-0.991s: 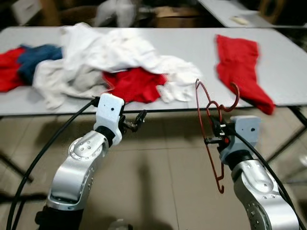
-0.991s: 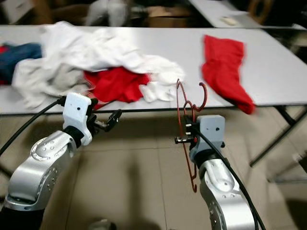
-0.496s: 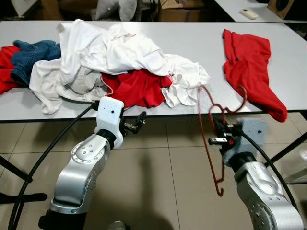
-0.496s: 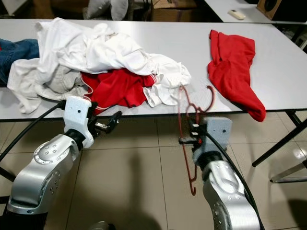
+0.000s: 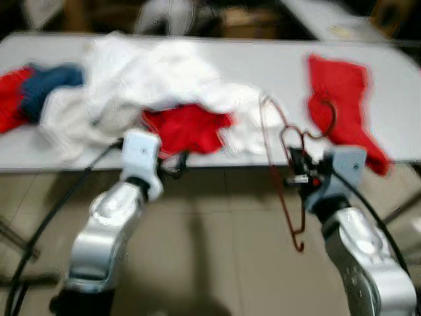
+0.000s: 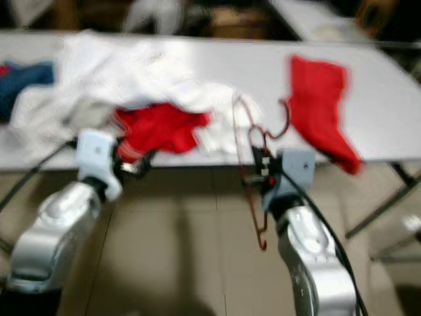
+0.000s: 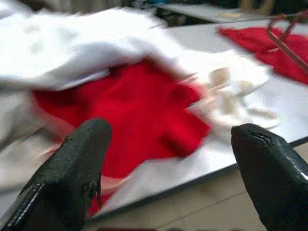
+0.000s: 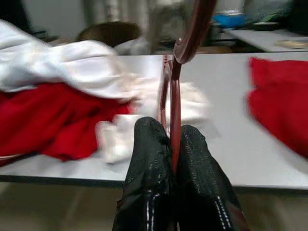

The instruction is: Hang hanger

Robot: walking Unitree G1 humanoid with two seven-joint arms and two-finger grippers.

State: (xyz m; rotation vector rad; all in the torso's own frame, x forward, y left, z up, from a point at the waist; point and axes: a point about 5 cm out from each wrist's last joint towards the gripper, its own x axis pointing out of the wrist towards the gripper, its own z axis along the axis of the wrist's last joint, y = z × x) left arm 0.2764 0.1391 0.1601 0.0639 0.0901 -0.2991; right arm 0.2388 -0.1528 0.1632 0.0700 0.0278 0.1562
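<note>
At the near edge of the table (image 5: 197, 52), right of centre: dark red hanger (image 5: 279, 171), upright, pinched between the clamped fingers of the right gripper (image 8: 172, 159). To the left, left gripper (image 7: 168, 168), fingers spread wide, empty, before the red garment (image 7: 139, 115) under the white clothes pile (image 5: 145, 72). Far right, another red cloth (image 5: 339, 99).

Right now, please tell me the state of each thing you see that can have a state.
Hanger: held upright, hook on top, not hung.
Right gripper: shut on the hanger.
Left gripper: open, holding nothing.
White clothes: piled, crumpled.
Red garment: lying apart on the table.
</note>
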